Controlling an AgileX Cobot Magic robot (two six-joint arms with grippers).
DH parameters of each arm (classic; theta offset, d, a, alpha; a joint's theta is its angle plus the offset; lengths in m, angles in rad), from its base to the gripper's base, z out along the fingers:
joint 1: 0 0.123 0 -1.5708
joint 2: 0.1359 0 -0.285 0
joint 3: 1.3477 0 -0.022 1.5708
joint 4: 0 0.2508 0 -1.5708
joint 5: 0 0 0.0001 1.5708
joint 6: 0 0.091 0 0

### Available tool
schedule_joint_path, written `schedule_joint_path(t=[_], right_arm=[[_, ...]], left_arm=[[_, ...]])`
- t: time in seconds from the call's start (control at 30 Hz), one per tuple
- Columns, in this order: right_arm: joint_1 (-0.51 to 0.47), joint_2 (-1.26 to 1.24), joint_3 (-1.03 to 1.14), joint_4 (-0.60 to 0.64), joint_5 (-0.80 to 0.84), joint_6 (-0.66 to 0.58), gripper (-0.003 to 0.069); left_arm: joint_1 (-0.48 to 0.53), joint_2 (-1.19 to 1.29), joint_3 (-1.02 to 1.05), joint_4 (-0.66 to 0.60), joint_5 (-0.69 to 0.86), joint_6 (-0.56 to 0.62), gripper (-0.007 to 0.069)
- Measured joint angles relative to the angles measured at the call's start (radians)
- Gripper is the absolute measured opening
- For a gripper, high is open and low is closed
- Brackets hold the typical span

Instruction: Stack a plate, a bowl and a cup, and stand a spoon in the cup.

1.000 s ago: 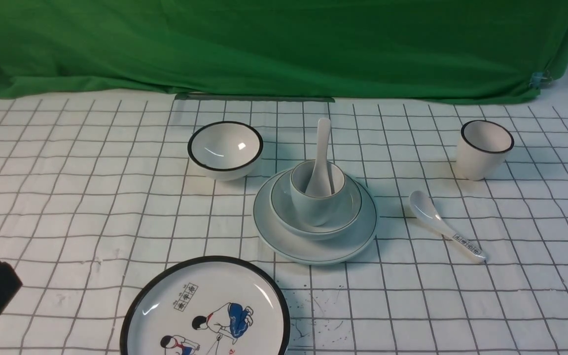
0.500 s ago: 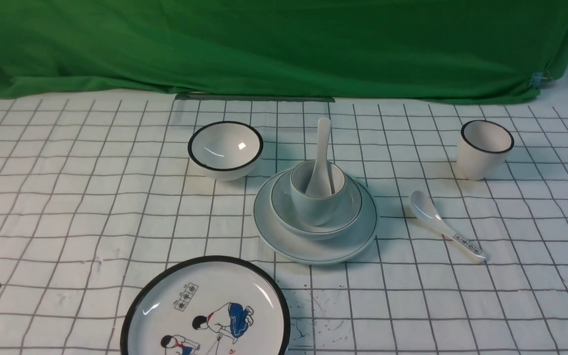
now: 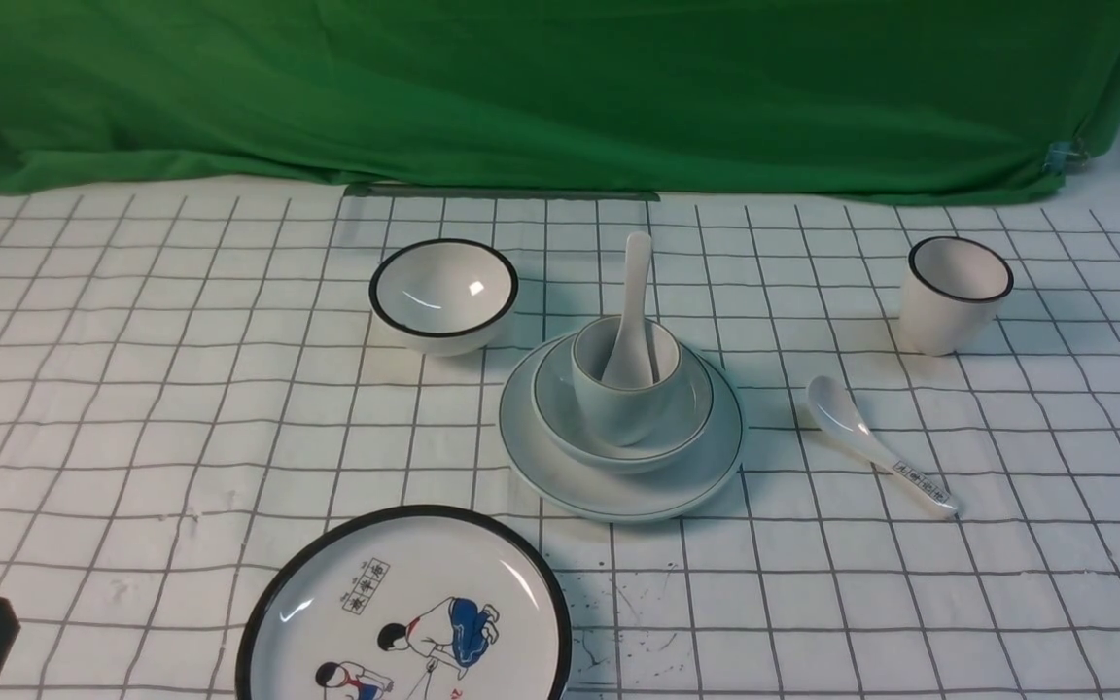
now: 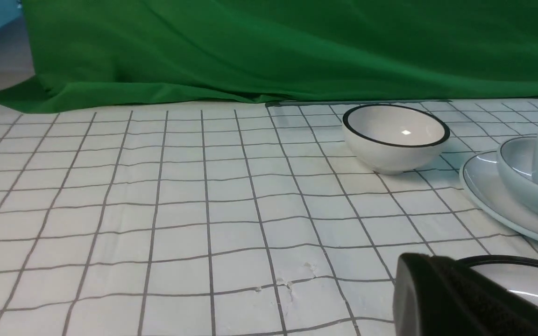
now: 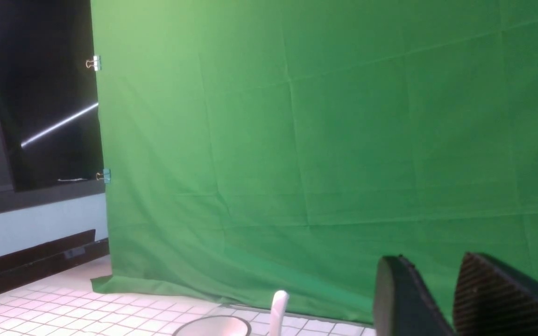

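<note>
The plate (image 3: 623, 501) is on the worktop (image 3: 181, 389). On this plate is the bowl (image 3: 560, 428), in the bowl is the cup (image 3: 623, 408), and in the cup stands the spoon (image 3: 636, 292). Left of the plate and behind it is another bowl (image 3: 443, 292). Before the plate, to the left, lies a cartoon plate (image 3: 414, 603). Right of the plate lies another spoon (image 3: 876, 447); farther right and behind the plate is another cup (image 3: 954, 292).

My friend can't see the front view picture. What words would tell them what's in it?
A plain white spoon stands in a pale cup, inside a wide bowl on a plate. Around them lie a black-rimmed bowl, a black-rimmed cup, a printed spoon and a cartoon plate.
</note>
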Motion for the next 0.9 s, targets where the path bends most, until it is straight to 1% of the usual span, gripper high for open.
schedule_joint_path(t=[0.2, 0.37, 0.43, 0.53, 0.9], right_arm=[[0.0, 0.0, 0.0, 0.0, 0.0, 0.0, 0.0232], [0.0, 0.0, 0.0, 0.0, 0.0, 0.0, 0.0235], [0.0, 0.0, 0.0, 0.0, 0.0, 0.0, 0.0235], [0.0, 0.0, 0.0, 0.0, 0.0, 0.0, 0.0235], [0.0, 0.0, 0.0, 0.0, 0.0, 0.0, 0.0236]], left_arm=[[0.004, 0.0, 0.0, -0.011, 0.001, 0.027, 0.0001], [0.052, 0.0, 0.0, -0.012, 0.001, 0.093, 0.0001], [0.087, 0.0, 0.0, -0.015, 0.002, 0.098, 0.0001], [0.11, 0.0, 0.0, -0.015, 0.002, 0.094, 0.0001], [0.107, 0.0, 0.0, -0.019, 0.002, 0.1, 0.0002]])
